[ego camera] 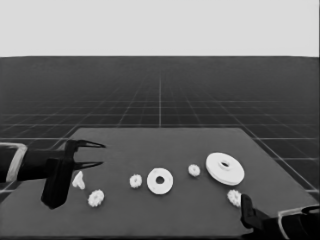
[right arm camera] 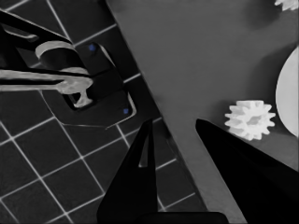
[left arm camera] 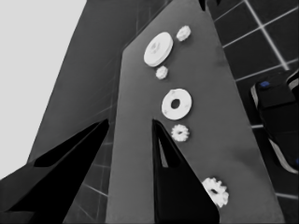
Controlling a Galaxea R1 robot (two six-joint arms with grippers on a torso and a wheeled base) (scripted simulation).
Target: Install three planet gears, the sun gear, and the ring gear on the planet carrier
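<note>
The smaller round part point(ego camera: 160, 181) lies flat at the table's front middle, nothing on it. To its right, the larger round part point(ego camera: 225, 168) rests on the table. Four gears lie loose: one at front left point(ego camera: 96, 198), one just left of the smaller part point(ego camera: 135, 181), one between the two round parts point(ego camera: 194, 170), and one at front right point(ego camera: 234, 197). My left gripper point(ego camera: 102, 154) waits open over the table's left end, holding nothing. At the lower right corner my right gripper point(right arm camera: 174, 122) is open and empty, with the front-right gear point(right arm camera: 250, 119) beside one finger.
A thin white piece point(ego camera: 78, 180) lies under the left arm, near the front-left gear. Dark machinery point(right arm camera: 88, 79) with small blue lights sits past the table's edge in the right wrist view. The table's near right corner borders the floor grid.
</note>
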